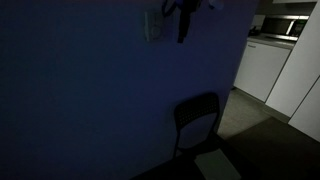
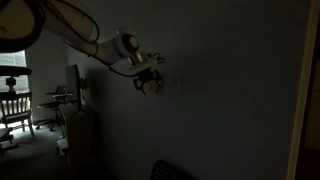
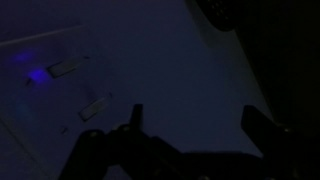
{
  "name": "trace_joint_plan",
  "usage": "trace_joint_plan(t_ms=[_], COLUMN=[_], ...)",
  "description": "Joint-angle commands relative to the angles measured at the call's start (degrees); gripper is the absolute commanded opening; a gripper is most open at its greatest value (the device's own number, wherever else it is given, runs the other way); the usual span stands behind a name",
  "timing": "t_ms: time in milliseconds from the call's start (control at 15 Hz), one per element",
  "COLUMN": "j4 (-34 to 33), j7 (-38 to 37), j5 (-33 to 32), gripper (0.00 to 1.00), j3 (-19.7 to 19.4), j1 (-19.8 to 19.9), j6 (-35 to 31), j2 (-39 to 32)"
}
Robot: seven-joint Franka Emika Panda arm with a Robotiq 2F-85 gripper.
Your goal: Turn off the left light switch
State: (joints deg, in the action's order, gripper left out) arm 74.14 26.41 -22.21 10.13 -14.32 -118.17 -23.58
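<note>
Seemingly the room is dark and the left switch already pressed; the gripper, spread and empty, hangs beside it and should next back straight off.

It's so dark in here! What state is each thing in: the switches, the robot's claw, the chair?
Light switches: set in their wall plate; on or off, too dark to tell.
Blue light: glowing beside the switches.
Gripper: open, holding nothing.
Chair: upright, empty.
Kitchen: lit.
</note>
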Motion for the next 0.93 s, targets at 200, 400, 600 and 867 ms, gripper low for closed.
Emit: trace_joint_plan(t_ms=[200, 400, 600, 867], j4=[13.1, 15.7, 12.1, 12.0], j7=[-4.9, -5.6, -5.1, -5.1], j5=[-0.6, -0.4, -0.1, -0.1], gripper=[1.0, 1.0, 1.0, 1.0], j3=[-0.1, 0.3, 0.6, 0.6], j1=[-1.0, -0.9, -1.1, -1.2], j6=[-1.9, -2.1, -0.3, -0.3], j2=[9.1, 10.9, 8.6, 8.5])
